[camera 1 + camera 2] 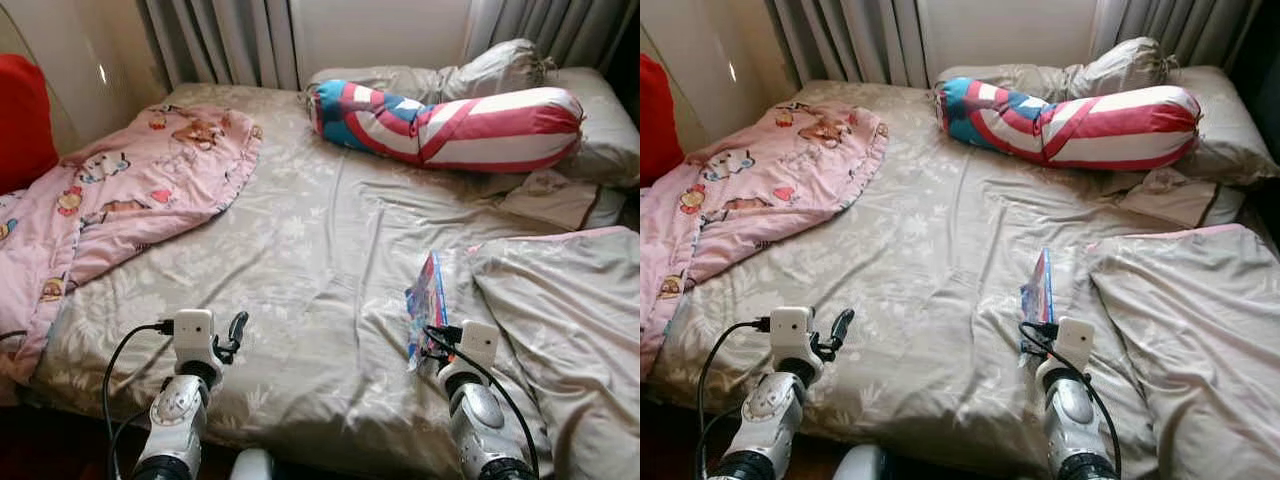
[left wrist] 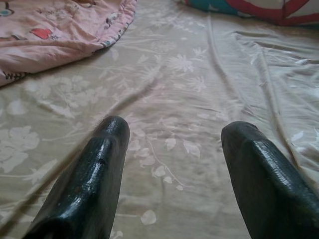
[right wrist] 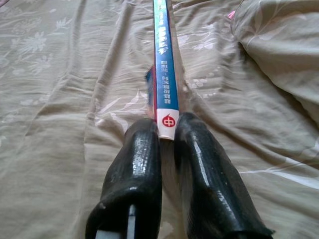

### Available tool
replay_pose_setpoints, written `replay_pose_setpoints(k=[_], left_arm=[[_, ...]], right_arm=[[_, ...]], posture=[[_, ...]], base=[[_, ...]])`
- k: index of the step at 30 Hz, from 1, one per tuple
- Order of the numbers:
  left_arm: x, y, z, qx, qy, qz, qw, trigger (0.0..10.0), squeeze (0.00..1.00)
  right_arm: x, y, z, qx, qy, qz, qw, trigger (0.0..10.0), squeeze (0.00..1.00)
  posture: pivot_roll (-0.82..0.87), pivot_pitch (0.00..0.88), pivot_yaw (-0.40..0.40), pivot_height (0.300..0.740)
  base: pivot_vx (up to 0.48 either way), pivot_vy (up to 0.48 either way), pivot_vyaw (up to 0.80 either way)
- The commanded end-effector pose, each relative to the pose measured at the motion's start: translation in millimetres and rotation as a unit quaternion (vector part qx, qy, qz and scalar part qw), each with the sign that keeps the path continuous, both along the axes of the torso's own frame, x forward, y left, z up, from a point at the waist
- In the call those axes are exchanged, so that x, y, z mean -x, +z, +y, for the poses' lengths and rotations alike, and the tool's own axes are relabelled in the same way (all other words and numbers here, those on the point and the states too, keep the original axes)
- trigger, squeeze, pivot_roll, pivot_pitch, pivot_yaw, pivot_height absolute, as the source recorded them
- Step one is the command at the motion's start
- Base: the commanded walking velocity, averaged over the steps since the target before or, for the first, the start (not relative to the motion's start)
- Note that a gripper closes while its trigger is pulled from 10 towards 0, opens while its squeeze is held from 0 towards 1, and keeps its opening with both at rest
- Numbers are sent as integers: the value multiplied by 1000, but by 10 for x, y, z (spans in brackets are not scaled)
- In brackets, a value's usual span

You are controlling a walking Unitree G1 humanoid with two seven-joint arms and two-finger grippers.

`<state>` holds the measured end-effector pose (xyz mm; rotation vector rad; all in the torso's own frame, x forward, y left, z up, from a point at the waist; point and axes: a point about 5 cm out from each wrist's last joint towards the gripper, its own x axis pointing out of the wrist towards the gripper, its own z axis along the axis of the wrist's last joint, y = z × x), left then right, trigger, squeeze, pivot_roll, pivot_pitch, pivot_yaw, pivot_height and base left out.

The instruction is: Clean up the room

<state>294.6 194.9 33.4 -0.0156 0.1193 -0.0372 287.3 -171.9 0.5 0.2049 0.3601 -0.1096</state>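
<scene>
Right gripper (image 3: 167, 130) clamped on book (image 3: 164, 64), held on edge over bed (image 1: 300, 250); its long axis runs to 12 o'clock from the fingers. Left gripper (image 2: 172, 149) spread apart, empty, at 9 o'clock from book.

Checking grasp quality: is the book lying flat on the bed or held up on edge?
On edge. The right pincer is shut on the book, spine towards the camera, standing above the bedsheet.
</scene>
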Motion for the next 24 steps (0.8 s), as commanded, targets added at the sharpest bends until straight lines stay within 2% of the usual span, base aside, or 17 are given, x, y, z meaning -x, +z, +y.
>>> replay_pose_setpoints(k=[1, 11, 16, 24], left_arm=[[-1, 14, 22, 5, 2, -1, 1000, 10000, 0], [0, 9, 26, 6, 1, 1, 1000, 10000, 0], [-5, 8, 21, 6, -3, 4, 1000, 10000, 0], [-11, 8, 8, 6, -5, 5, 1000, 10000, 0]], right_arm=[[-49, 66, 6, 1, -1, -22, 1000, 10000, 0], [-43, 60, -60, 13, -25, -15, 999, 10000, 0], [-39, 66, -170, 29, -62, -10, 998, 10000, 0], [-50, 66, -139, 30, -55, -8, 998, 10000, 0]], posture=[[-38, 27, 9, 660], [-38, 28, 9, 660], [-37, 27, 10, 660], [-35, 25, 10, 660]], base=[[0, 0, 0], [0, 0, 0], [0, 0, 0], [0, 0, 0]])
